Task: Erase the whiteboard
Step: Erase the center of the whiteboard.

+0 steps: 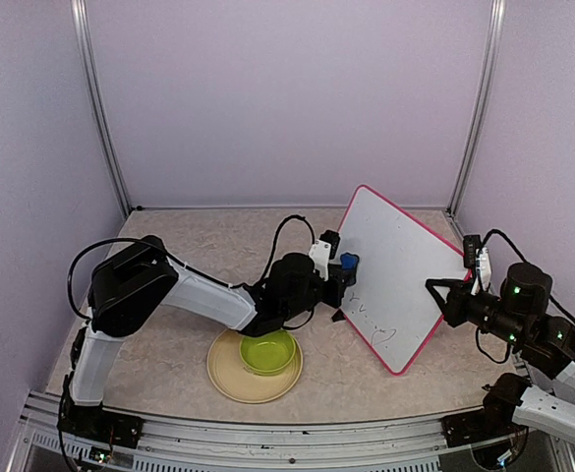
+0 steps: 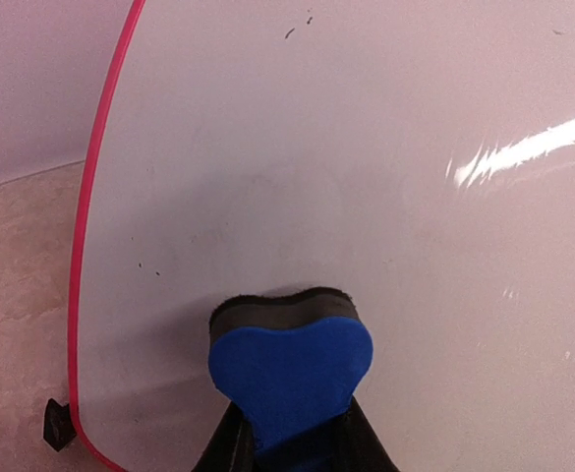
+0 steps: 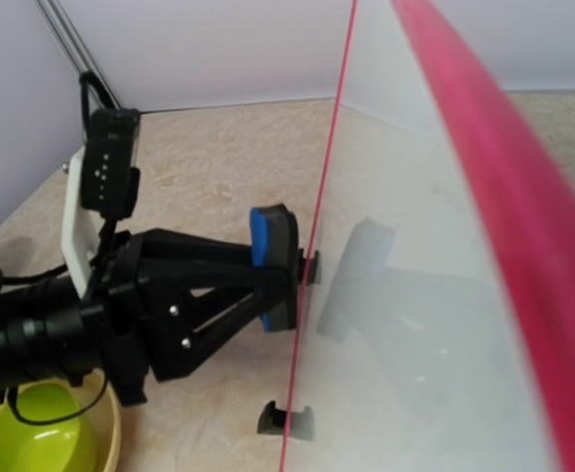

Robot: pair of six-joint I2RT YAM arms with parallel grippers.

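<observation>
Left gripper (image 1: 344, 267) holds the eraser (image 2: 289, 379) just off the board (image 1: 405, 246); scribbles (image 1: 373, 323) lie just below it; right gripper (image 1: 436, 291) pinches the rim.

Left arm (image 1: 208, 295): white tube links, bulky black joint housings, black base at 7 o'clock of the top view. Thin black cable (image 1: 76, 275) loops off the shoulder housing. Left gripper (image 3: 267, 275): black triangular truss fingers with small silver screws (image 3: 174, 310). Behind it, a white plate (image 3: 76, 221) carries a black camera module (image 3: 110, 162) with dot markings. Right arm (image 1: 523, 315), 4 o'clock: black housings, green LEDs (image 1: 510, 290), white lower link.
</observation>
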